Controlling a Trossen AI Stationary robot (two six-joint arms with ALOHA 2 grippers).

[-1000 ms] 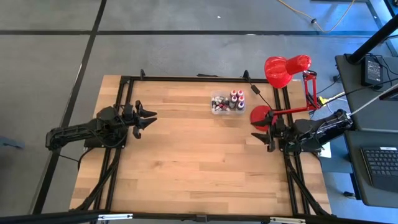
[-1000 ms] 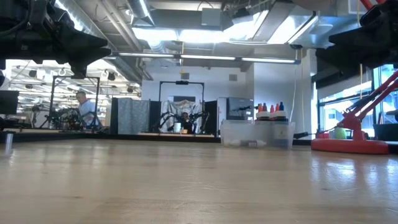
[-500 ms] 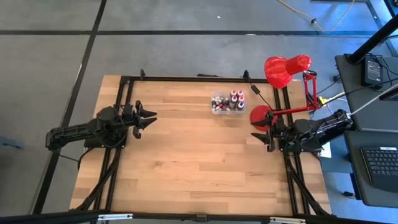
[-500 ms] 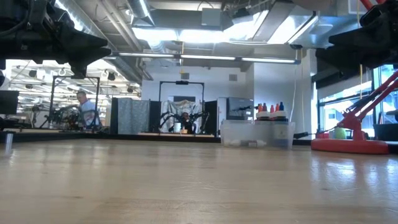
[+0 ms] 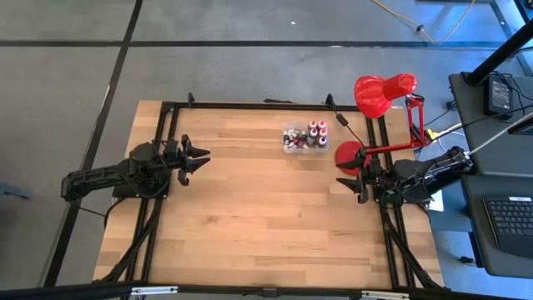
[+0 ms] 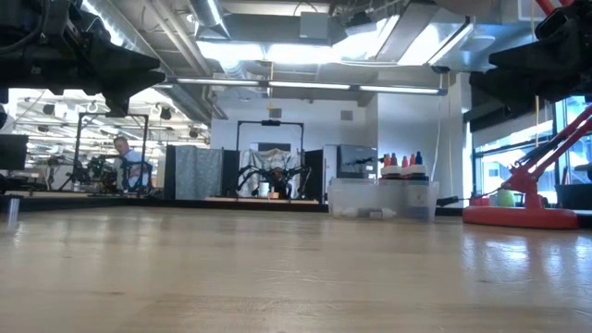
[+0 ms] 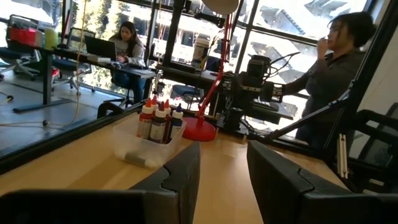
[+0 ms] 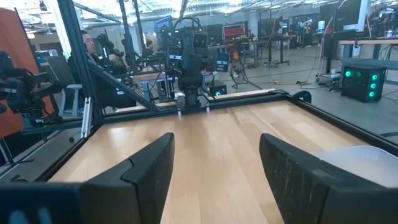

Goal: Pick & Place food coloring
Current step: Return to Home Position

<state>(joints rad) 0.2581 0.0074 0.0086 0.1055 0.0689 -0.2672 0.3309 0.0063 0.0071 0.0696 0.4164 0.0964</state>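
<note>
The food coloring [image 5: 315, 133] is a cluster of tiny bottles in a clear plastic tub [image 5: 289, 147] at the table's far middle. Some stand upright with red and dark caps [image 7: 159, 118]; others lie in the tub's left half [image 5: 294, 137]. The low view shows the capped tops [image 6: 403, 165] above the tub wall. My left gripper [image 5: 200, 160] hovers open at the left side and points across the table, with nothing between its fingers [image 7: 180, 177]. My right gripper [image 5: 345, 182] hovers open at the right side, near the lamp's base, also holding nothing [image 8: 216, 174].
A red desk lamp stands with its round base [image 5: 348, 155] on the table just right of the tub, its shade [image 5: 383, 90] past the far edge. A black frame [image 5: 250, 106] runs along the table's edges. People sit at desks in the room beyond.
</note>
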